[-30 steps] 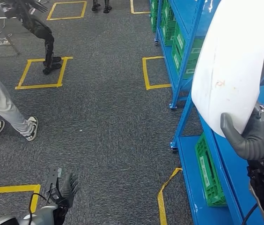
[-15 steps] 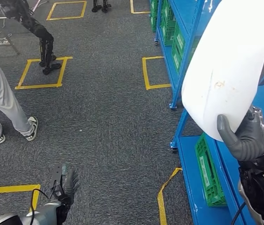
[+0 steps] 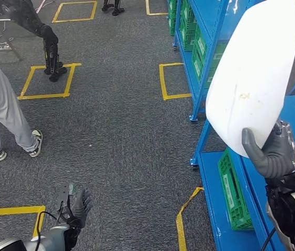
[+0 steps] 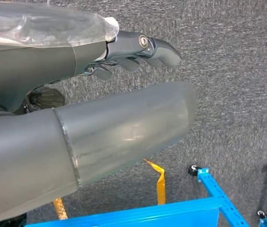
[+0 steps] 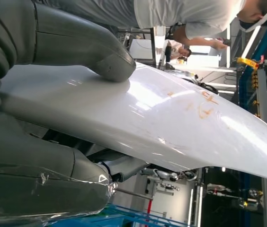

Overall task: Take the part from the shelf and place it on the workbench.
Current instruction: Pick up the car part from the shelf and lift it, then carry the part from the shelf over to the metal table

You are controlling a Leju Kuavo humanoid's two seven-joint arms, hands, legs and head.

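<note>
White part [image 3: 252, 78] sits at 2 o'clock, pinched at its lower edge by our right hand [image 3: 274, 154]. Left hand [image 3: 79, 205] at 7 o'clock hangs slack and holds nothing. We'd keep the part level and clear of the blue shelf [image 3: 211, 172] when turning.

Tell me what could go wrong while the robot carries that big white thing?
The white part is large, and the right hand grips it only at its lower edge, thumb on one face and fingers behind, so it might tip or slip out. It is held up close beside the blue shelf, so a swing could knock a post. A person is on the carpet to the left, where the robot might have to turn.
</note>
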